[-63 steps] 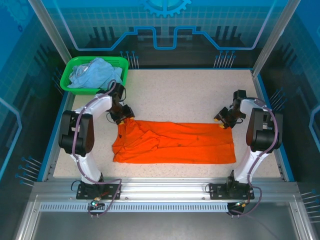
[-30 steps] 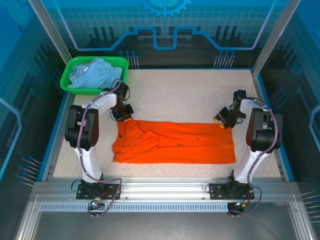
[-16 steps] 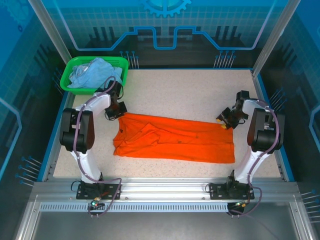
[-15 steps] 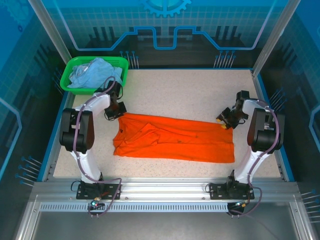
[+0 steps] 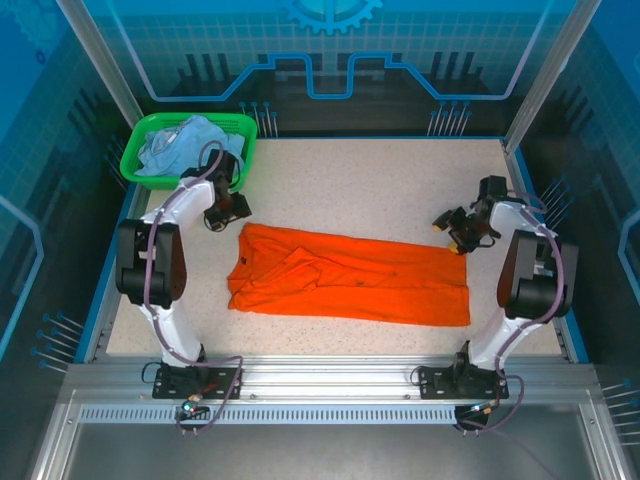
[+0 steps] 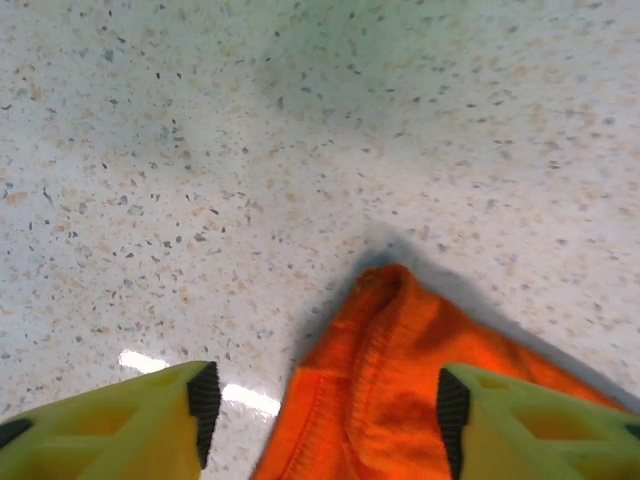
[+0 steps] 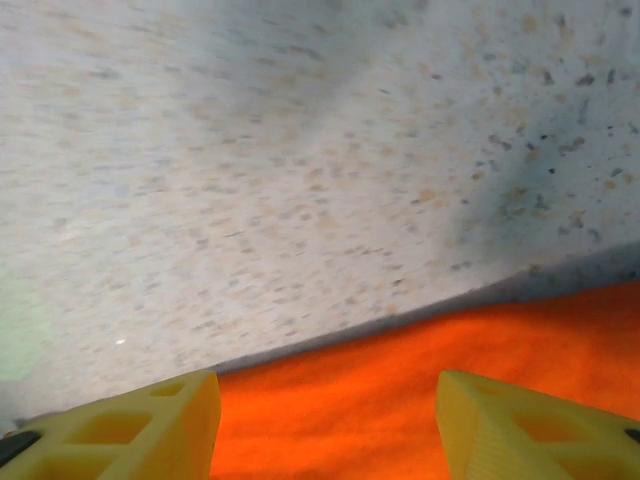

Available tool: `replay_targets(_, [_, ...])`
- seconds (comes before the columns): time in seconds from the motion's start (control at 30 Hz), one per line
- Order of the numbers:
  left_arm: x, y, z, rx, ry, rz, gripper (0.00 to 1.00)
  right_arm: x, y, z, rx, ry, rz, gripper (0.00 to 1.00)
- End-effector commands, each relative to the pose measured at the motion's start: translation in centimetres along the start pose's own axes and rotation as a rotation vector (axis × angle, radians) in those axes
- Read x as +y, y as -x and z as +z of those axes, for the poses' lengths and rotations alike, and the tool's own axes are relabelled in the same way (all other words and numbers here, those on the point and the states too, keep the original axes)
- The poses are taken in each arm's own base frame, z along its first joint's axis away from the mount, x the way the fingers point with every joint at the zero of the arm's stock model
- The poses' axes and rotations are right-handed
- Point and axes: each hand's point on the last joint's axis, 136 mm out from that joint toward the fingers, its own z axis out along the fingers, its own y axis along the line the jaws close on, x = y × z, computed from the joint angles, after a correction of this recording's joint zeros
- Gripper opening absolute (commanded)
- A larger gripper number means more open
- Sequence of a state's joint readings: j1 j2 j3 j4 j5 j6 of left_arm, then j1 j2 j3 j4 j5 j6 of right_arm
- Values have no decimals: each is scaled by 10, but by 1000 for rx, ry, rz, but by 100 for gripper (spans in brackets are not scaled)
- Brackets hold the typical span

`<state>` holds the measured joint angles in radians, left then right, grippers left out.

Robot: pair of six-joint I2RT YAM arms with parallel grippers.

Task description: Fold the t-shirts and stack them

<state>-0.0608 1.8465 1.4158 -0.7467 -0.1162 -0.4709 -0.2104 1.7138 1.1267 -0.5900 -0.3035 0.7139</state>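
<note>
The bright orange t-shirt lies flat as a long folded band across the middle of the table. My left gripper hovers open just past the shirt's far left corner. In the left wrist view that stitched corner lies on the table between the spread yellow fingers, ungripped. My right gripper is open at the far right corner. In the right wrist view the orange edge runs below the open right gripper. The pale blue t-shirt sits crumpled in the basket.
The green plastic basket stands at the far left corner, just behind the left arm. Bare speckled tabletop stretches beyond the shirt. Blue enclosure walls ring the table, and a metal rail runs along the near edge.
Both grippers have opened and let go of the orange shirt's far corners, then drawn back a little. The shirt was first pulled slightly toward the far side and flattened.
</note>
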Motion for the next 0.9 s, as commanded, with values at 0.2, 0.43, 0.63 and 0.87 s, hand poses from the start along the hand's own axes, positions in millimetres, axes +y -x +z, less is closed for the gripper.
replay_targets(0.2, [-69,-103,-48,208,-308,84,43,86,-104,0,158,120,-347,51])
replay_targets(0.43, [-58,-132,0,301,-298,-35,30,174,-213,64,354,134,-686,33])
replay_targets(0.63, [-57,-121,27,311,-216,5,30,218,-248,113,401,84,-821,33])
replay_targets(0.87, [-41,-124,35,323,-144,27,34,226,-264,151,451,48,-863,37])
